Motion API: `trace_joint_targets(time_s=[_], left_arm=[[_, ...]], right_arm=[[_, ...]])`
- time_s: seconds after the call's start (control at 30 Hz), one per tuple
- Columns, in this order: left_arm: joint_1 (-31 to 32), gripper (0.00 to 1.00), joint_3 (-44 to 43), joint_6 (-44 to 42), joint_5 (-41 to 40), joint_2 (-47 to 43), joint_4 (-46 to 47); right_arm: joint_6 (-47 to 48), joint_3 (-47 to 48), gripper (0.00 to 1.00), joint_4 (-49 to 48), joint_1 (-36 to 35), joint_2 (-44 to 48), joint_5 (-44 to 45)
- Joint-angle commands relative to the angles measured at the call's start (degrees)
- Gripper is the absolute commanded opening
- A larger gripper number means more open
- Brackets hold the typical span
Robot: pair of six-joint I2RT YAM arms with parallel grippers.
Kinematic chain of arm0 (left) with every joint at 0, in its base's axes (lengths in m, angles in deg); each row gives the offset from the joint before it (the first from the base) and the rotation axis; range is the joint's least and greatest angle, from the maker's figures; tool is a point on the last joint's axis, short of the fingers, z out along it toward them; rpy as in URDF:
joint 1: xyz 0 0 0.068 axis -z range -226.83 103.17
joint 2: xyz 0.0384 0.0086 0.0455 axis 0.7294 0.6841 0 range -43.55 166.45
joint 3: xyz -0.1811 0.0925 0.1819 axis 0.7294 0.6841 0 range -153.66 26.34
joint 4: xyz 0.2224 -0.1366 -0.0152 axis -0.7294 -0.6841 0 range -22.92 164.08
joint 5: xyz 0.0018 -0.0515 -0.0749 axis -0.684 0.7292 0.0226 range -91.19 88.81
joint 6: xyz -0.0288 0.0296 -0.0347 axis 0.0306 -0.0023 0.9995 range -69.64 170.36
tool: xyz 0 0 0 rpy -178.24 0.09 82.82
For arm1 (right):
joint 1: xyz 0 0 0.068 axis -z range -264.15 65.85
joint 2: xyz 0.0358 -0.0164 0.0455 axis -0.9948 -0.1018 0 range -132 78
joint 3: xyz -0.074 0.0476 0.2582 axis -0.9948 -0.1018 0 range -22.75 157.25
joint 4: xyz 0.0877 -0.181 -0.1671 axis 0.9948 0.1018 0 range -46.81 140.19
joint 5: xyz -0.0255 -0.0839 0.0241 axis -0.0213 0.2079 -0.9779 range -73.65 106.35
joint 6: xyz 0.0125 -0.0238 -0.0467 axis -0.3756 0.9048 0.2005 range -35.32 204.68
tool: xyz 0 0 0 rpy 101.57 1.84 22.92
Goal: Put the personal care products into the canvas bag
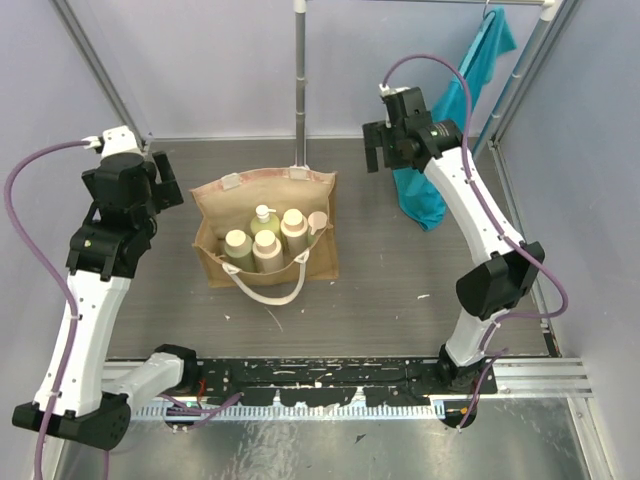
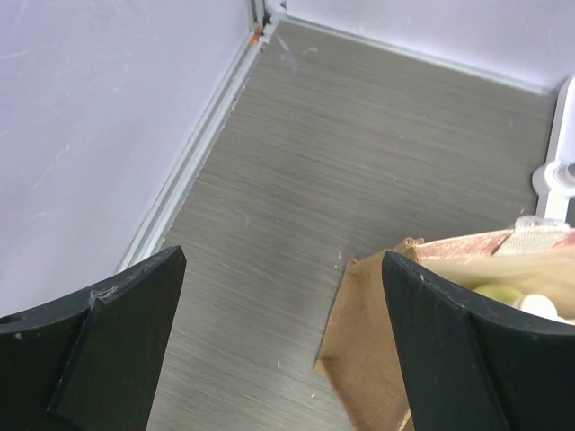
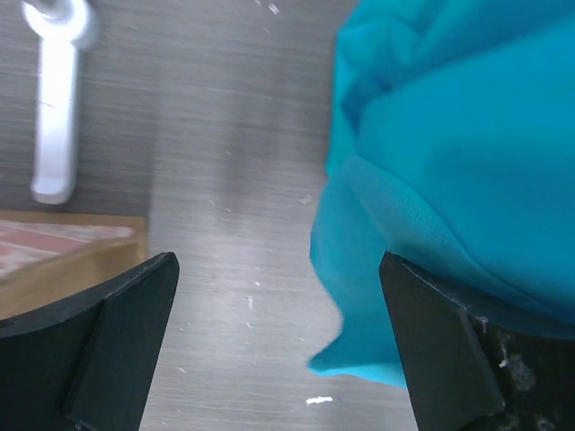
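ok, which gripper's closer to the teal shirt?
Right. The right gripper sits just beside the teal shirt; the left gripper is across the canvas bag from it.

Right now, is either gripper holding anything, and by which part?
Nothing is held. The left gripper and the right gripper are both open and empty; the bottles stand in the canvas bag.
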Motion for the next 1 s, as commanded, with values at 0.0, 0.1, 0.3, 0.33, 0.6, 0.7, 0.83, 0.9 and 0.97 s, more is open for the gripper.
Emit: trace_joint_targets(time_s=[0.0, 0.1, 0.3, 0.33, 0.6, 0.7, 0.83, 0.9, 0.97], left_arm=[[-0.1, 0.98, 0.3, -2.8, 4.9, 1.4, -2.2], [-0.1, 0.98, 0.7, -2.1, 6.4, 1.1, -1.9], [-0.1, 0.98, 1.0, 1.7, 3.5, -0.4, 0.7], [-0.1, 0.98, 1.0, 2.8, 2.6, -0.5, 0.9], [-0.1, 0.98, -0.3, 5.0, -0.1, -0.6, 0.8], [0.0, 0.98, 0.0, 4.2, 0.4, -0.6, 1.5], [0.0, 0.98, -0.1, 3.5, 1.0, -0.1, 1.6], [0.0, 0.98, 0.0, 3.5, 1.5, 0.1, 1.5], [-0.1, 0.98, 0.2, 3.6, 2.0, 0.1, 1.8]], right_arm=[[1.4, -7.4, 1.00, -5.5, 2.9, 6.2, 2.2], [1.7, -11.5, 1.00, -6.4, 4.4, 8.1, 2.5], [1.7, -15.7, 1.00, -6.9, 5.7, 9.5, 1.3], [1.6, -16.1, 1.00, -6.9, 5.7, 9.7, 1.0], [1.9, -14.9, 1.00, -5.0, 6.6, 10.4, 2.4], [1.8, -14.9, 1.00, -4.5, 6.8, 10.9, 2.7], [1.5, -15.2, 1.00, -4.2, 6.8, 11.7, 2.7], [1.5, -15.3, 1.00, -4.1, 6.8, 11.9, 2.7], [1.7, -15.2, 1.00, -3.9, 6.8, 11.9, 3.1]])
